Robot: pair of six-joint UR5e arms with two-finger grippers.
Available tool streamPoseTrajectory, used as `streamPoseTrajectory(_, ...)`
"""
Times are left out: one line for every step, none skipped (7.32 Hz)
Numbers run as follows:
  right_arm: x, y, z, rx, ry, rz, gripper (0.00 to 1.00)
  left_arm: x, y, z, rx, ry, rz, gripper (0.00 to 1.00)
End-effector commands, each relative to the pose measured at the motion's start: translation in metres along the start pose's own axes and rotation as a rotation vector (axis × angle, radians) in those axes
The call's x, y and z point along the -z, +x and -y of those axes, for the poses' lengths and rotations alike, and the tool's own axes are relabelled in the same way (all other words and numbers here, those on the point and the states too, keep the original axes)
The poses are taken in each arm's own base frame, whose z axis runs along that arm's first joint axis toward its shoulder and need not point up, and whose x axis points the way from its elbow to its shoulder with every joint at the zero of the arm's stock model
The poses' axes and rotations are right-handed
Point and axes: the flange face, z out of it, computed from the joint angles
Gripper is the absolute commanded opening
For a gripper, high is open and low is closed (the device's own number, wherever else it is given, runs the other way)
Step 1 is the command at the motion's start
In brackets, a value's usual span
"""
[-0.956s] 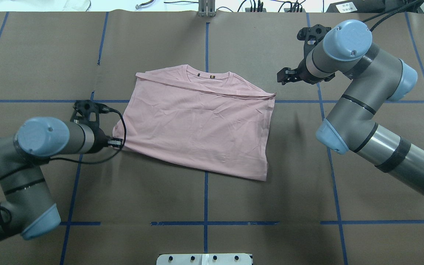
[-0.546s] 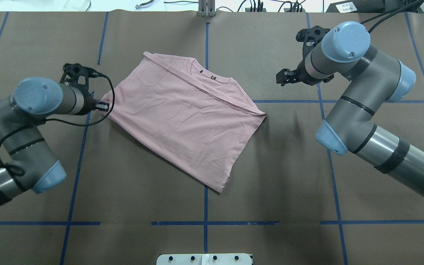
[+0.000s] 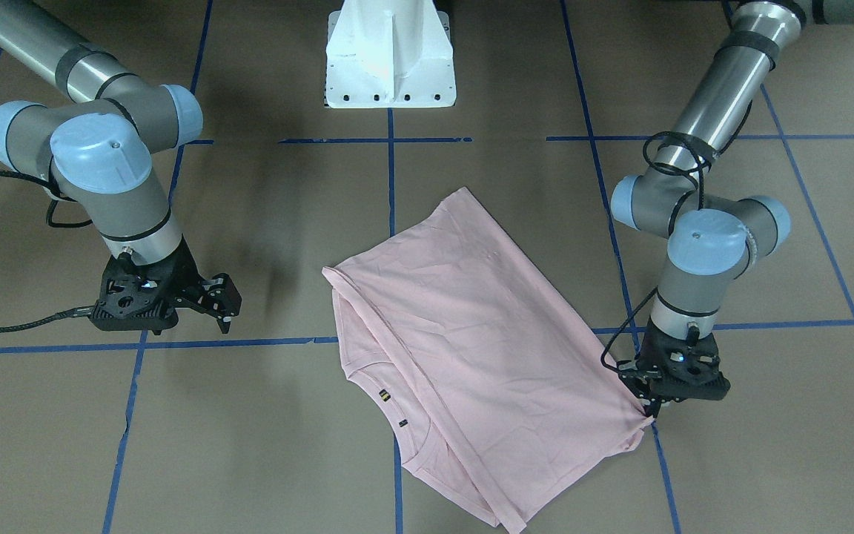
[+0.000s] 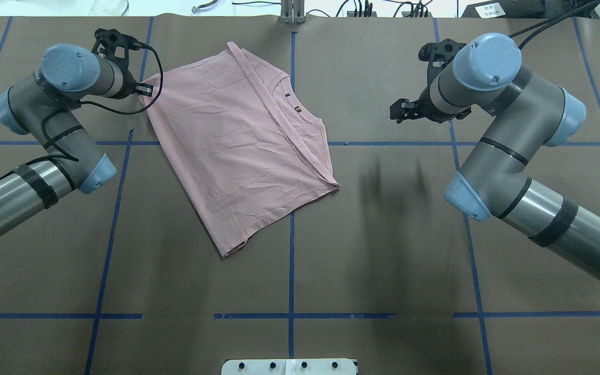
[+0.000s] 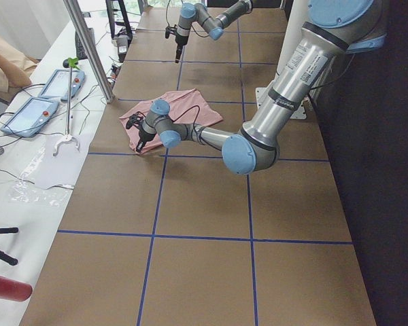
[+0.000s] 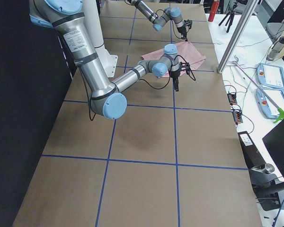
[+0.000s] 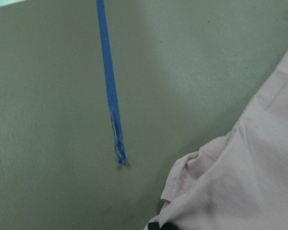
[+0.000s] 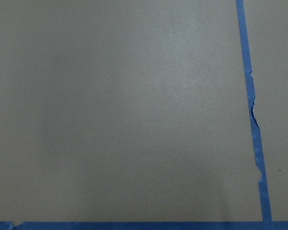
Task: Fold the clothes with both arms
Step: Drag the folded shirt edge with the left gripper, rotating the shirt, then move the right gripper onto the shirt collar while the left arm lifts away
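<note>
so here's where your run is at: the pink t-shirt (image 4: 237,146) is lying flat on the brown tabletop (image 4: 383,250), folded into a rough rectangle and turned on a diagonal, sitting on the robot's left half and toward the far edge in the overhead view. the ribbed collar (image 4: 300,112) faces the middle of the tabletop, with two tiny dark labels just inside it, and a folded-over edge runs past it from the far corner down to the corner nearest the right arm. your left fingers (image 3: 649,403) are pinched closed on the shirt's outer corner, low against the tabletop, and the left wrist camera shows the fabric bunched up right where a black fingertip meets it. the left arm (image 4: 45,135) is bent back on itself, its black cable looping over the edge of the shirt. the right arm (image 4: 498,125) is well apart from the shirt, and the right fingers (image 3: 224,300) hang above the tabletop, spread apart with nothing in them. the right wrist camera sees only bare paper and the blue tape lines (image 4: 290,250). the near corner of the shirt lies well to the left of the centre tape line. the white base (image 3: 390,59) sits at the robot's edge of the tabletop.
</note>
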Motion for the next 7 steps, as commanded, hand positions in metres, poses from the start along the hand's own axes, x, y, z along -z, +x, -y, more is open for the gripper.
streamPoseTrajectory(0.0,-0.015,-0.006,-0.016,-0.006,0.014,1.0,-0.001,-0.009,0.004,-0.035,0.016,-0.007,0.99)
streamPoseTrajectory(0.001,-0.042,-0.004,-0.086,-0.003,0.033,0.99,0.015,-0.003,0.012,-0.092,0.051,-0.043,1.0)
streamPoseTrajectory(0.0,-0.084,0.004,-0.188,0.006,0.046,0.87,0.022,-0.002,0.006,-0.106,0.031,-0.088,1.0)
streamPoseTrajectory(-0.004,-0.138,0.016,-0.291,0.044,0.042,0.7,0.032,-0.003,0.01,-0.105,0.017,-0.137,1.0)
streamPoseTrajectory(-0.01,-0.187,0.012,-0.321,0.042,0.042,0.63,0.039,-0.001,0.011,-0.106,0.014,-0.163,1.0)
streamPoseTrajectory(-0.02,-0.21,-0.004,-0.302,0.054,0.026,0.6,0.039,0.0,0.01,-0.105,0.013,-0.164,1.0)
streamPoseTrajectory(-0.037,-0.223,-0.012,-0.284,0.06,-0.006,0.59,0.039,0.001,0.011,-0.102,0.014,-0.165,1.0)
